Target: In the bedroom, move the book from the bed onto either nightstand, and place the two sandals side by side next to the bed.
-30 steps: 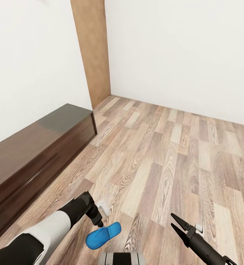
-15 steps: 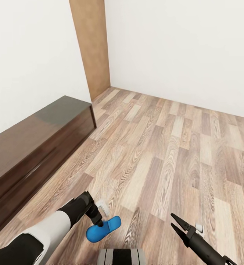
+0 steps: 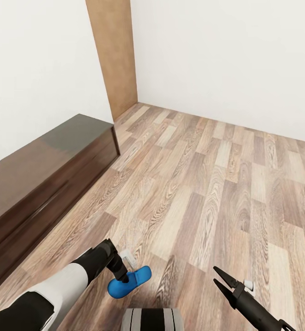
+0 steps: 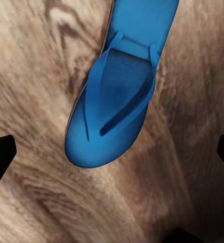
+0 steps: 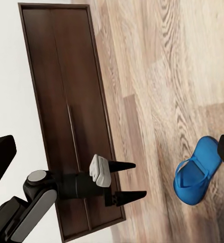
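A bright-blue flip-flop sandal [image 3: 128,281] lies flat on the wood-plank floor [image 3: 207,193], directly below the left gripper [image 5: 126,180], whose black fingers are spread apart and hold nothing. The right gripper [image 3: 220,278] hangs nearby, fingers parted, over open floor, away from the long dark-brown wooden bench [image 3: 42,184]

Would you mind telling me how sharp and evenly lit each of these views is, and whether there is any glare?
Head view: even, soft light, crisp floor planks, a pale sheen on the top of the long dark bench. Left wrist view: the blue sandal and the floor grain are soft, a little blurred up close. Right wrist view: sharp, the left gripper well defined, faint gloss on the bench.
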Controlling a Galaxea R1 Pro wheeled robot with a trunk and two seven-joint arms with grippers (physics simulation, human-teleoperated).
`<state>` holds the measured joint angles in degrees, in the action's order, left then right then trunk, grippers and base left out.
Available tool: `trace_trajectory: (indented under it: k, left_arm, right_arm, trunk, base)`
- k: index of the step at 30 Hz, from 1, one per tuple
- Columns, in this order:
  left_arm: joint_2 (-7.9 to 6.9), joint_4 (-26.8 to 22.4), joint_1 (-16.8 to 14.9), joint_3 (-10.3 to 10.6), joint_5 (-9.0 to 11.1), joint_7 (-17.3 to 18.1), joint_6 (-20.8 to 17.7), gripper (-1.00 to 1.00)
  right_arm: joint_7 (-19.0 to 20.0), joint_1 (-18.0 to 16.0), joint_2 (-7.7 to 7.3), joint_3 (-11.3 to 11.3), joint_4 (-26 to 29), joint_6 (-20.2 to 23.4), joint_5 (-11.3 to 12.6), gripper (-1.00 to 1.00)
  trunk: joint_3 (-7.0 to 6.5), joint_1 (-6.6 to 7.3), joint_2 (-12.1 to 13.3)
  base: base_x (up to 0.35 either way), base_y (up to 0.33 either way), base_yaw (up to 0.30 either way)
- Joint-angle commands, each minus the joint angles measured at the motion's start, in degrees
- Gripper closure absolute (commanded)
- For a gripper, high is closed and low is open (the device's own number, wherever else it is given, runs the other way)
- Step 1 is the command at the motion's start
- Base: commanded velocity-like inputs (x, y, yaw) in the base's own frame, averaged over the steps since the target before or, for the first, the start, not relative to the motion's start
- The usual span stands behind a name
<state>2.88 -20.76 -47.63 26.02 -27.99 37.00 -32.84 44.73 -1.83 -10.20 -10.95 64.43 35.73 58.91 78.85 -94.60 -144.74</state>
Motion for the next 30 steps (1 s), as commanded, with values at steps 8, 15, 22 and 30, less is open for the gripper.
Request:
trace_trajectory:
  k: [8, 15, 22, 30]
  left_arm:
    - [0.05, -0.1, 0.0, 0.0, -0.5, -2.1, 1.0, -1.00]
    - [-0.02, -0.1, 0.0, 0.1, -0.7, -3.5, 1.2, -1.00]
    - [0.01, -0.1, 0.0, 0.5, -1.0, -3.7, 3.1, -1.00]
    - [-0.04, 0.1, 0.0, 0.8, -1.2, -3.6, 6.2, -1.00]
  right_arm:
    - [0.0, 0.0, 0.01, 0.0, 0.0, 0.5, 0.3, -1.00]
    - [0.0, 0.0, 0.01, 0.0, 0.0, 0.5, 0.2, -1.00]
    - [0.0, 0.0, 0.01, -0.1, 0.0, 0.5, 0.2, -1.00]
    - [0.0, 0.0, 0.01, -0.1, 0.0, 0.5, 0.2, -1.00]
  trunk:
    - [0.04, 0.01, 0.0]
    - [0.04, 0.01, 0.0]
    - [0.04, 0.01, 0.0]
    - [0.04, 0.01, 0.0]
  base:
    - [0.000, 0.000, 0.000]
    - [0.000, 0.000, 0.000]
    - [0.000, 0.000, 0.000]
    - [0.000, 0.000, 0.000]
